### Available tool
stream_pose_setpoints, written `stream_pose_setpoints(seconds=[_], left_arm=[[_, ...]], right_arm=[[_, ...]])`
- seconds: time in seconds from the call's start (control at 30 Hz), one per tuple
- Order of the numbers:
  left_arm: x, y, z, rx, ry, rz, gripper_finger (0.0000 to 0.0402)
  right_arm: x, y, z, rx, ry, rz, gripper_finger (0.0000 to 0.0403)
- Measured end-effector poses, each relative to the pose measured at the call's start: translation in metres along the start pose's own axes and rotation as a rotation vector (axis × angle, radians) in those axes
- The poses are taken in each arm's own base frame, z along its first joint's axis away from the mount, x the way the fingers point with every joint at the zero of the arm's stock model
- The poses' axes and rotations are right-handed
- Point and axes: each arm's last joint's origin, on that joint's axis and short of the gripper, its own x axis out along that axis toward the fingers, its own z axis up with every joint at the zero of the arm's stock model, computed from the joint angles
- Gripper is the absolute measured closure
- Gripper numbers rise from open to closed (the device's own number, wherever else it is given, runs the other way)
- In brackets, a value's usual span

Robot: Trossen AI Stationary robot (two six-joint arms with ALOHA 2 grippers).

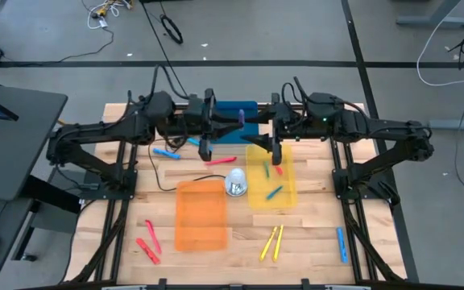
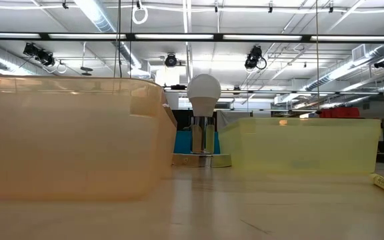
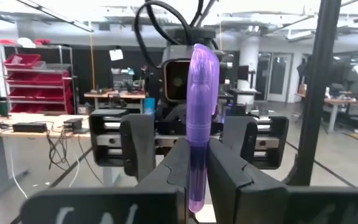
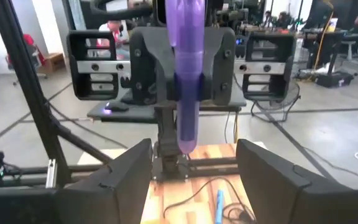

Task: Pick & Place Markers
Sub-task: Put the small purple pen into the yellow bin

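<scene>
The purple marker seems light, stiff and a little smooth, so the safest hold is around its middle. It is a short, shiny stick, raised above the table between the two arms. The left end effector clamps its lower part; the right end effector faces it, spread wide.

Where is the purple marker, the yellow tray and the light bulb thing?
purple marker [image 3: 202, 130]: left wrist view, middle of its barrel.
yellow tray [image 1: 287, 196]: high view, bare floor near its rim.
light bulb [image 2: 204, 89]: low view, white globe.
</scene>
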Motion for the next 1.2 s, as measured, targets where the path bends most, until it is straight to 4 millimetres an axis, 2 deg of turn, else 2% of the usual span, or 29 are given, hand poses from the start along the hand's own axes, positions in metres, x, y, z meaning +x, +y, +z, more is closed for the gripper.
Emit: stream_pose_setpoints(seconds=[0.23, 0.37, 0.5, 0.8, 0.9, 1.2], left_arm=[[0.0049, -0.0028, -0.0060, -0.003, 0.025, 0.006, 0.0367], [0.0072, -0.0029, -0.0090, -0.006, 0.033, 0.008, 0.0367], [0.0071, -0.0028, -0.0089, -0.006, 0.031, 0.009, 0.0367], [0.0070, -0.0027, -0.0088, -0.008, 0.031, 0.011, 0.0367], [0.0068, -0.0027, -0.0086, -0.008, 0.030, 0.012, 0.0367], [0.0067, -0.0028, -0.0083, -0.004, 0.029, 0.010, 0.0367]], right_arm=[[-0.0009, 0.0000, 0.0020, 0.000, -0.011, 0.000, 0.0169], [-0.0011, 0.0000, 0.0023, -0.005, -0.013, 0.000, 0.0184], [-0.0011, 0.0000, 0.0024, -0.006, -0.015, 0.000, 0.0224], [-0.0011, 0.0004, 0.0022, -0.005, -0.012, 0.004, 0.0347], [-0.0011, 0.0004, 0.0022, -0.008, -0.012, 0.002, 0.0373], [-0.0012, 0.0014, 0.0022, -0.050, -0.012, 0.044, 0.0376]])
